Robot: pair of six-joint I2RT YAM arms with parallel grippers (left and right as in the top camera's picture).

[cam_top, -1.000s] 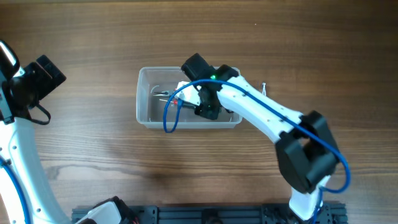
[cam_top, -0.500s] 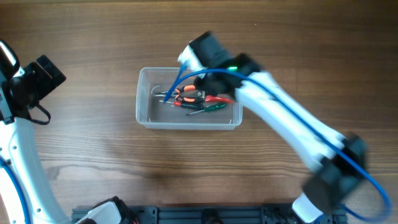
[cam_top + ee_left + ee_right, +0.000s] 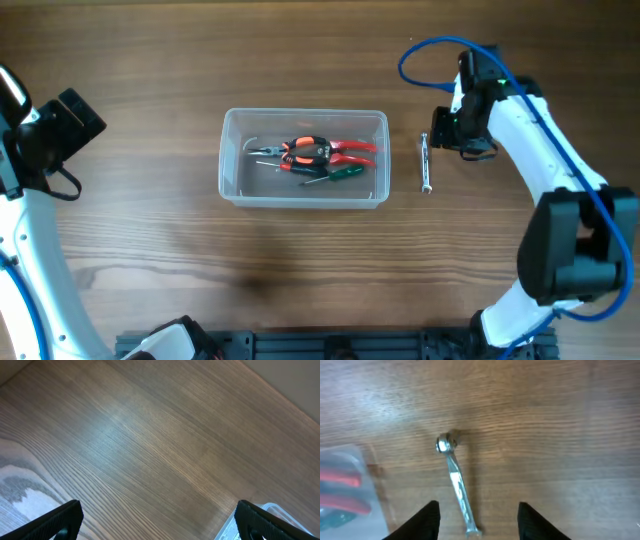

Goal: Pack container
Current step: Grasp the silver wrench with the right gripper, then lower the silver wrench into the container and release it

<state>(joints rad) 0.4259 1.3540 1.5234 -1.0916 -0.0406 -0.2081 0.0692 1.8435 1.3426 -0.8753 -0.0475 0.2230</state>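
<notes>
1. Worktop: brown wood grain.
2. Wrench: small, silver. Lies flat on bare worktop at 3 o'clock from centre, shaft running 12 to 6.
3. Pliers: orange-and-black grips, near centre, nose toward 9.
4. Red-handled tool: just beside the pliers at their 3 o'clock.
5. Screwdriver: green handle, at the pliers' 5 o'clock.
6. Black rail: along the 6 o'clock edge.

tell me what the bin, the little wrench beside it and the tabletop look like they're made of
The container looks like clear, colourless plastic: see-through walls, pale glossy rim. The wrench seems bare metal, silvery with bright glints, possibly steel. The table shows brown wood grain with a soft sheen; solid wood or laminate cannot be told.
</notes>
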